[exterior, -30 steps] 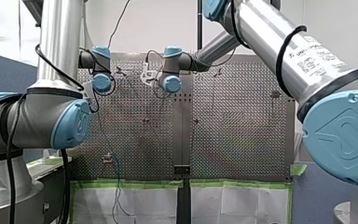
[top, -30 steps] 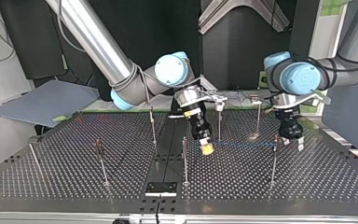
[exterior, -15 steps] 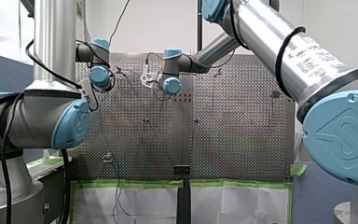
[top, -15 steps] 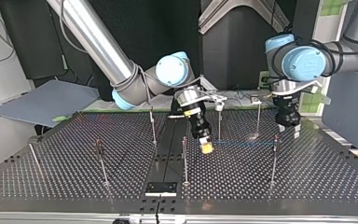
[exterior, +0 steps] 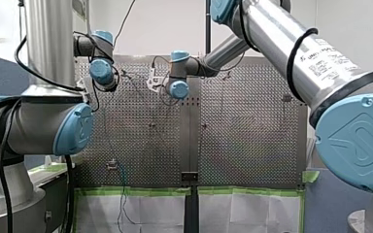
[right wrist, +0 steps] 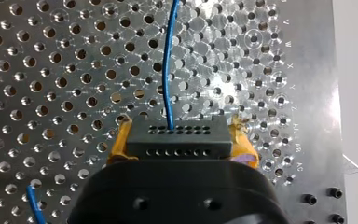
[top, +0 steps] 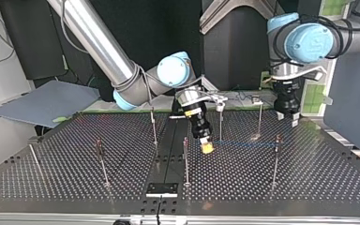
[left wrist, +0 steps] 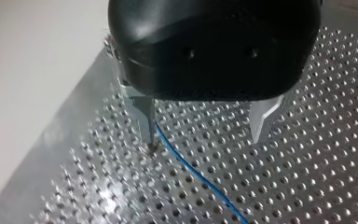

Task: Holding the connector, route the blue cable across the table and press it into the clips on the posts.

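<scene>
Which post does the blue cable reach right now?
The rightmost post in the top view: the cable runs from the connector in my right gripper to its top, and ends at no other.

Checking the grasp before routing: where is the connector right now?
The connector is clamped between the yellow pads of my right gripper, which hangs near the top view's middle, just right of a thin post, with the blue cable leading ahead.
</scene>
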